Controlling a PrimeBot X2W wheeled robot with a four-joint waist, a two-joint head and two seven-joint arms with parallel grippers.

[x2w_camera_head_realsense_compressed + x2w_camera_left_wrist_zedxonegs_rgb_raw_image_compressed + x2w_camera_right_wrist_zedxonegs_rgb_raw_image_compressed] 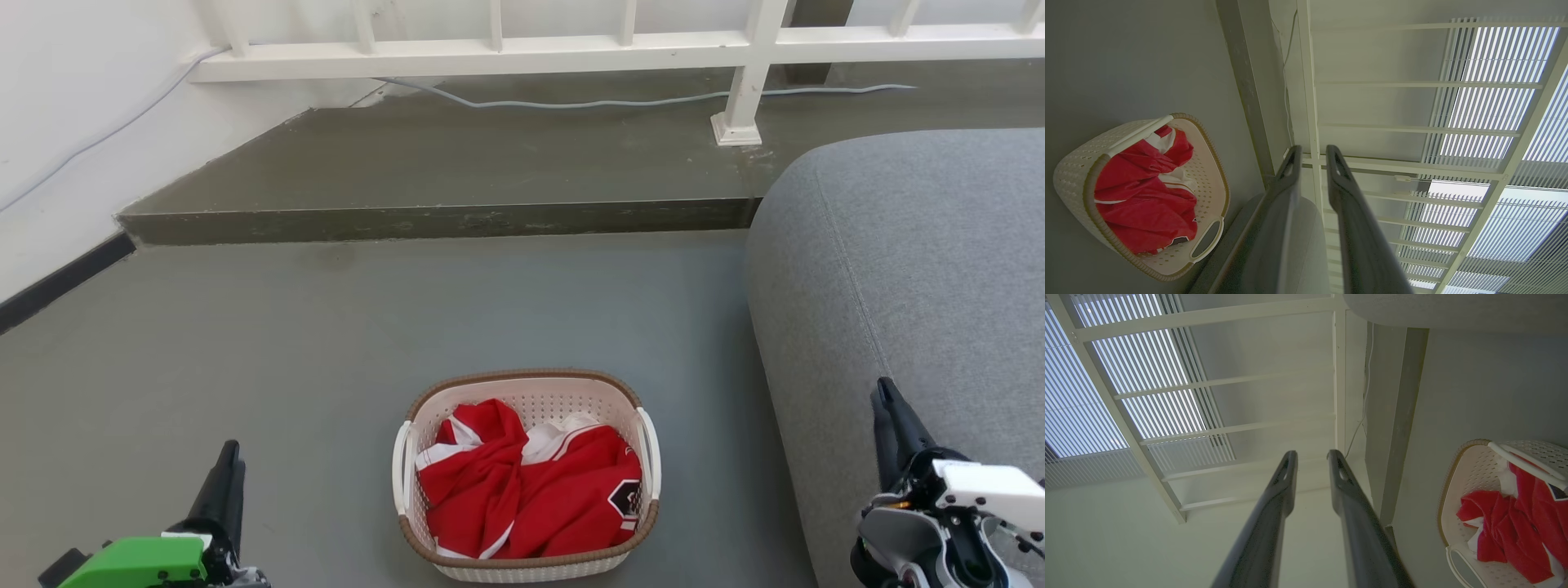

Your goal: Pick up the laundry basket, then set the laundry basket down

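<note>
The laundry basket (522, 378), cream-white with a brown woven rim and white side handles, stands on the grey floor low in the middle of the head view, with red and white clothing (531, 490) in it. My left gripper (229, 454) is at the lower left, well to the basket's left and apart from it. My right gripper (887, 397) is at the lower right, over the sofa's edge. In the left wrist view the basket (1073, 171) lies left of the left gripper (1312, 151); in the right wrist view the basket (1466, 486) lies right of the right gripper (1312, 455). Both pairs of fingers stand close together and hold nothing.
A grey sofa (922, 269) fills the right side, close to the basket. Beyond the basket runs a raised dark step (441, 220) with a white railing (490, 57) and a grey cable (571, 103) on it. A white wall (65, 122) bounds the left.
</note>
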